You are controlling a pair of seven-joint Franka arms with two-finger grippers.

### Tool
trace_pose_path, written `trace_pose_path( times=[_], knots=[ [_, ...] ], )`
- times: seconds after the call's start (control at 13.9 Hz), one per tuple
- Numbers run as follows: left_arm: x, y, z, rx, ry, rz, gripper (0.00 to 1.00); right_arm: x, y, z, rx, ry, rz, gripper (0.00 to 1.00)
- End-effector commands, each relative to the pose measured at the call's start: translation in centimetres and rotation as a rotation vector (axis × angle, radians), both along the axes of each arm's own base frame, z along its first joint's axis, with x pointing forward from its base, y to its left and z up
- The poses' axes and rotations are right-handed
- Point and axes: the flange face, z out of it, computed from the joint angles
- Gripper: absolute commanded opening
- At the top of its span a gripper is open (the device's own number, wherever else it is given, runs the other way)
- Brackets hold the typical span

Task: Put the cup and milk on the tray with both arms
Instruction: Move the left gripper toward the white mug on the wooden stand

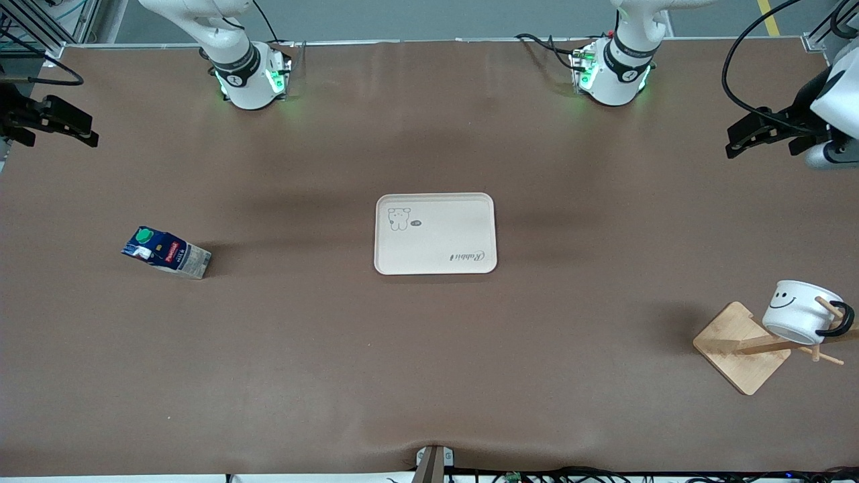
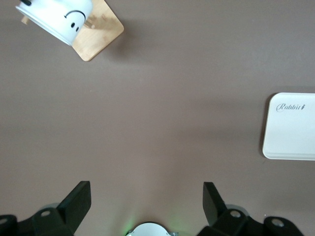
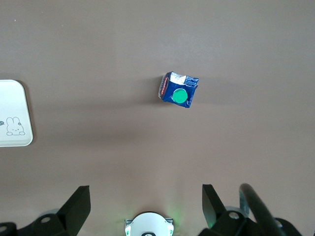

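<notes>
1. Nearest the front camera stands a wooden rack [image 1: 743, 349] at the left arm's end of the table. The cup [image 1: 795, 312] hangs tilted on one of its pegs, the black loop handle hooked over the peg, which is probably why it sits off the table, mouth turned sideways. It is well apart from the left gripper's fingers [image 2: 78, 202] and not between them.
2. A little farther from the camera, at the right arm's end, the milk [image 1: 166, 252] stands on the table with its green cap up. From the right wrist it is seen almost straight down, ahead of the right gripper's fingers [image 3: 78, 204] and a little toward one of them, well clear of both.
3. Farther again, mid-table, the tray [image 1: 435, 233] lies flat and bare, about midway between the two arms. It looks set there so that either arm can reach it. Neither cup nor milk is on it yet.
4. The left gripper [image 1: 762, 134] hovers high over its end of the table, fingers spread wide with nothing between them and pointing down.
5. The right gripper [image 1: 60, 121] hovers likewise over its own end, fingers spread apart and empty. Both arms look drawn back from the goods, poised to start.
</notes>
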Motion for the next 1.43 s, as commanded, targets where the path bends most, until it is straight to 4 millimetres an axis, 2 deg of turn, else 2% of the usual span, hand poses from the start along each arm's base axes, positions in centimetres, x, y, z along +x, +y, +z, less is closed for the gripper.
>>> trace_pose_path(
  times=[0.0, 0.29, 0.5, 0.65, 0.72, 0.93, 1.08, 1.22, 1.36],
  knots=[
    [0.3, 0.4, 0.7, -0.003, -0.012, 0.013, 1.00, -0.1, -0.1, 0.1, 0.007, 0.001, -0.006, 1.00],
    [0.4, 1.1, 0.9, 0.002, -0.019, 0.026, 1.00, -0.1, 0.1, 0.1, 0.007, 0.001, -0.003, 1.00],
    [0.0, 3.1, 1.5, 0.004, -0.055, 0.060, 1.00, -0.1, 0.1, 0.1, 0.007, 0.003, -0.003, 1.00],
    [0.0, 5.8, 1.3, 0.005, -0.081, 0.110, 1.00, -0.1, 0.1, 0.1, 0.007, 0.003, -0.003, 1.00],
    [-0.2, 6.4, 1.1, 0.005, -0.104, 0.123, 1.00, -0.1, 0.1, 0.1, 0.007, 0.003, -0.003, 1.00],
    [0.4, 9.9, -0.5, -0.003, -0.187, 0.191, 1.00, -0.1, 0.1, 0.1, 0.007, 0.003, -0.002, 1.00],
    [1.0, 10.9, -1.9, 0.000, -0.229, 0.210, 1.00, -0.1, 0.1, 0.1, 0.007, 0.003, -0.003, 1.00],
    [1.3, 12.9, -3.4, 0.005, -0.269, 0.244, 1.00, -0.1, 0.1, 0.1, 0.007, 0.003, -0.003, 1.00],
    [1.7, 13.7, -4.7, 0.003, -0.308, 0.259, 1.00, -0.1, 0.0, 0.1, 0.007, 0.003, -0.005, 1.00]
  ],
)
